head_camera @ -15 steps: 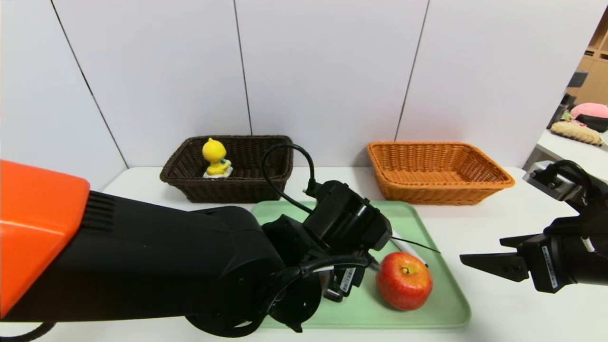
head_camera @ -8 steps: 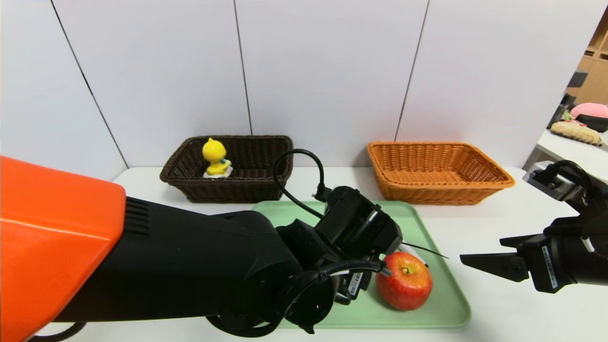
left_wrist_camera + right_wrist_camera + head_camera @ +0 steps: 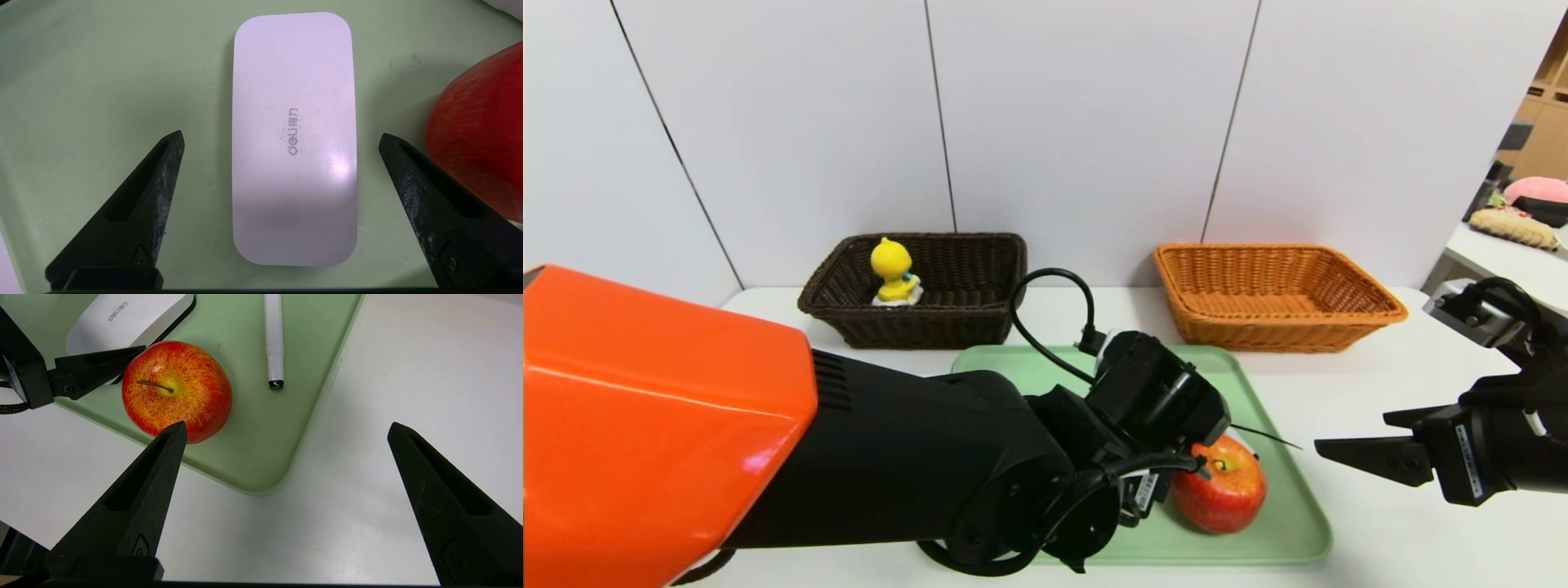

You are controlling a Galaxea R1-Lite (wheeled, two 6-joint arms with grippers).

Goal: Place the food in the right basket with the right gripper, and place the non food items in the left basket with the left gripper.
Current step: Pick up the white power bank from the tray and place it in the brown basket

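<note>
A flat white device point(image 3: 293, 134) marked "deli" lies on the green tray point(image 3: 1282, 523), and my left gripper point(image 3: 281, 135) hovers open above it with a finger on either side. A red apple point(image 3: 1221, 490) sits on the tray just beside one left finger. A white pen point(image 3: 273, 339) lies beyond the apple on the tray. My right gripper point(image 3: 1349, 431) stands open over the bare table to the right of the tray, holding nothing. In the head view the left arm's wrist hides the device and the left fingers.
At the back left stands a dark brown basket point(image 3: 915, 327) with a yellow duck toy point(image 3: 893, 272) inside. At the back right is an orange basket point(image 3: 1274, 327). The white table point(image 3: 1372, 539) shows around the tray.
My left arm has reached farther right across the tray, ending close to the apple. The right arm has stayed where it was.
</note>
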